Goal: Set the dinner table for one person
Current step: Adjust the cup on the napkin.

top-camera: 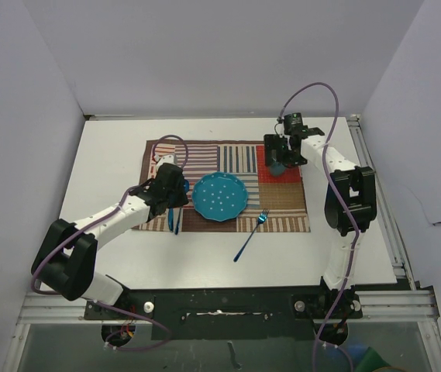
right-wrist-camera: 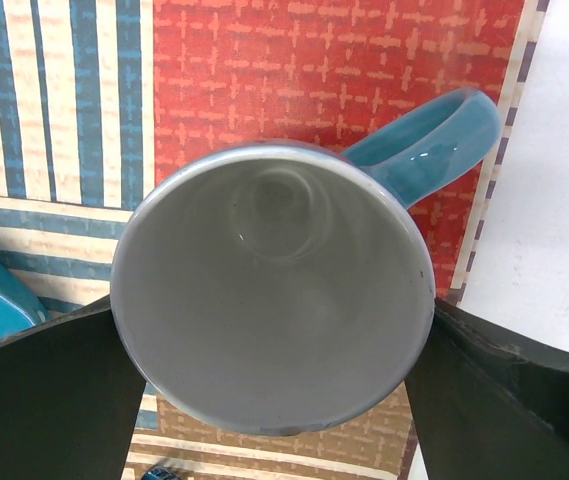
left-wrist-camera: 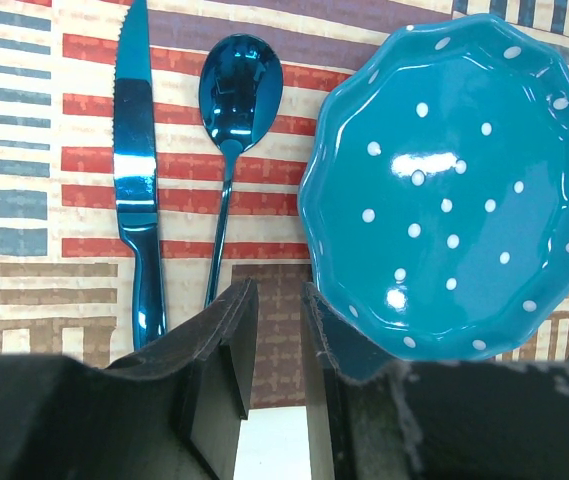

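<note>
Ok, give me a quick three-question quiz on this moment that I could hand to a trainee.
1. True or false: the fork lies wholly on the mat.
2. What stands between the fingers of the right hand? A) a bowl B) a mug C) a glass
3. In the top view, which two pieces lie left of the plate?

Key
1. False: its handle runs off the mat onto the dinner table.
2. B: one finger stands on each side of the mug.
3. The knife and the spoon.
</note>
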Action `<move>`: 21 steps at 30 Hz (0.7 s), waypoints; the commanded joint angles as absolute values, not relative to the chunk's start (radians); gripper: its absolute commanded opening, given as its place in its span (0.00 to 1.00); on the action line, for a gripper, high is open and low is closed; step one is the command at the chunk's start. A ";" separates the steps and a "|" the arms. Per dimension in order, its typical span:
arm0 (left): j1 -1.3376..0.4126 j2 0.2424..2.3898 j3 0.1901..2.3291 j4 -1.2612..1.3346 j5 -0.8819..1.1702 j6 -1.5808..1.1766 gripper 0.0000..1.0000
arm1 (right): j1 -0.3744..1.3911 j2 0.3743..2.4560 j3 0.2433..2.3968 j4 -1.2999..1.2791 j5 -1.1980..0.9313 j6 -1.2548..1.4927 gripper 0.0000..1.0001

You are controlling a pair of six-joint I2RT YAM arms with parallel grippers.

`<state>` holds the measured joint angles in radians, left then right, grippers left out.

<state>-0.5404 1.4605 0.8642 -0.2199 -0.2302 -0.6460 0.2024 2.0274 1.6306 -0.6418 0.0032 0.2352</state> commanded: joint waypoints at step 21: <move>-0.534 1.440 0.868 -0.177 -0.227 -0.640 0.23 | 0.195 2.046 1.654 -0.607 -0.017 0.206 0.68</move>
<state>-0.5404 1.4605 0.8635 -0.2199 -0.2302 -0.6460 0.2024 2.0274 1.6306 -0.6403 -0.0158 0.2161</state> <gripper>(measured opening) 0.235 0.844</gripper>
